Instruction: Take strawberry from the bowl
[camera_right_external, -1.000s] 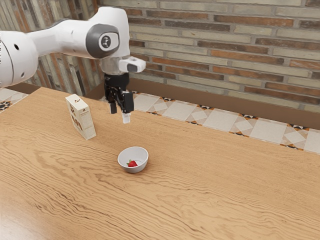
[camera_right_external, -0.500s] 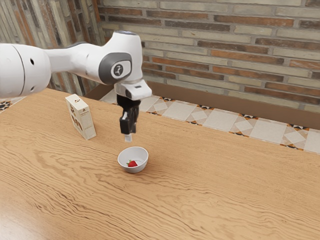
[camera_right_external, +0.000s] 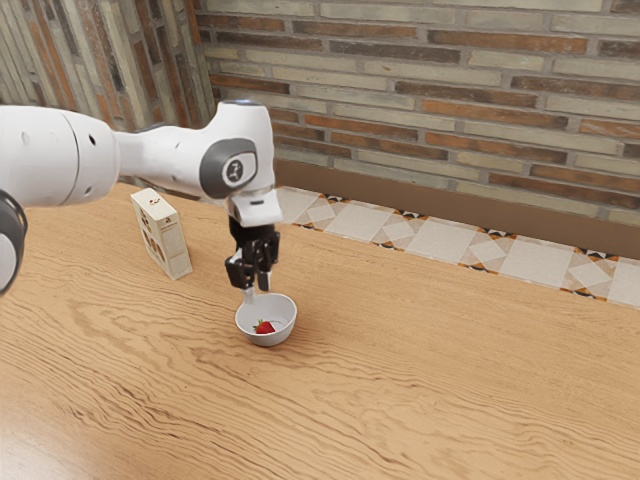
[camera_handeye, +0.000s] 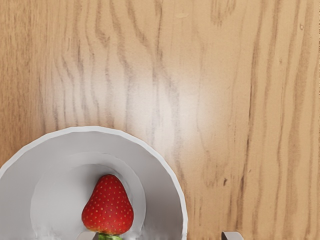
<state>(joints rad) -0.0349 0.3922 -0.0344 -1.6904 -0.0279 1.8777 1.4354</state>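
One strawberry (camera_right_external: 264, 327) in one bowl (camera_right_external: 268, 335), one open gripper (camera_right_external: 257, 292) above

The one gripper points down at the bowl's rim, its two fingers (camera_handeye: 233, 236) parted and grasping nothing. In the wrist view, one fingertip lies over the bowl, beside the strawberry's green leaves (camera_handeye: 109, 237); the other is out past the rim, over bare wood. Whether either touches the rim, I cannot tell.

Below sits the single white, round bowl, upright on the table (camera_right_external: 420, 380). The one red strawberry lies inside it, on the bottom, off to one side of the middle.

Well apart from the bowl, toward the exterior view's left, one pale box (camera_right_external: 168, 242) stands upright on the same table, dark markings on its side. The one white arm (camera_right_external: 165, 160) reaches in from that view's left. Beyond the table are a tiled floor (camera_right_external: 435, 240) and a brick wall (camera_right_external: 450, 90).
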